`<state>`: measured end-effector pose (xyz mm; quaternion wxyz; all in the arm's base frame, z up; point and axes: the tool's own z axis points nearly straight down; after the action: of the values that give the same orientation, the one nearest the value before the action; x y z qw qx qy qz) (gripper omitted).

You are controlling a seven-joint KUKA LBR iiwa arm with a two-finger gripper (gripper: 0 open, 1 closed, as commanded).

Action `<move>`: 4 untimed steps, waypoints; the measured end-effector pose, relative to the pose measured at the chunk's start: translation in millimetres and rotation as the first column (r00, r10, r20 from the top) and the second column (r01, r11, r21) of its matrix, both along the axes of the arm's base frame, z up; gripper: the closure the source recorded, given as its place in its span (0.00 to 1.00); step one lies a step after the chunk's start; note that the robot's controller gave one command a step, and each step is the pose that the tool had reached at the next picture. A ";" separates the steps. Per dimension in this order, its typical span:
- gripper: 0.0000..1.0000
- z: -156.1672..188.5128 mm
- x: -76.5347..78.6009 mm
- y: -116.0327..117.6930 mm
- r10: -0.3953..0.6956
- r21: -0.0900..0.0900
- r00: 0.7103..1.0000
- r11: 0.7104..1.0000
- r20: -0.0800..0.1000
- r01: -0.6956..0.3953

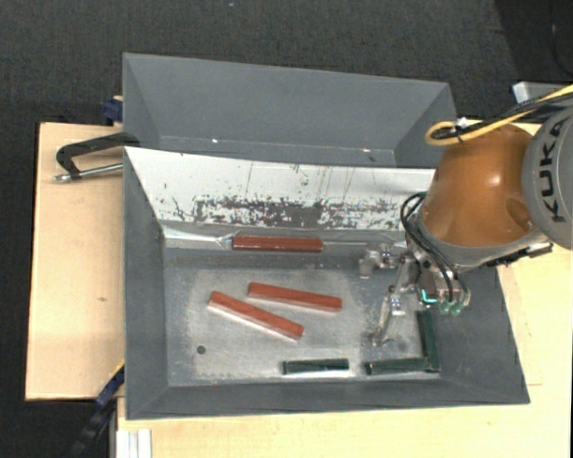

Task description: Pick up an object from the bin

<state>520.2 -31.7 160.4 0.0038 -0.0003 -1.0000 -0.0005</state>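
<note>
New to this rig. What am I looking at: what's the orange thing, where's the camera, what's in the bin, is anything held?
A single camera looks down on a grey metal bin from above, a little to one side. The orange dome on the right is a cover on the wrist of the robot arm, which reaches in from that side. Its gripper hangs below, low in the bin's right part. Loose on the floor are a red-brown bar along the back wall, two more in the middle, and three dark green bars towards the front right. The gripper is nearest the green ones. I can't tell whether it holds anything.
</note>
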 end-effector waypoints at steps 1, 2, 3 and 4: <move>0.00 4.5 1.8 0.0 0.001 -0.001 1.000 1.000 0.009 -0.001; 0.00 -65.6 21.4 60.9 -0.020 0.001 1.000 1.000 0.013 0.020; 0.00 -63.5 29.9 74.8 0.006 0.001 1.000 1.000 0.007 -0.006; 0.00 -54.7 33.2 96.4 -0.004 0.001 1.000 1.000 0.013 0.004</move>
<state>553.4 64.7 105.7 -0.0027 -0.0022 -1.0000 -0.0010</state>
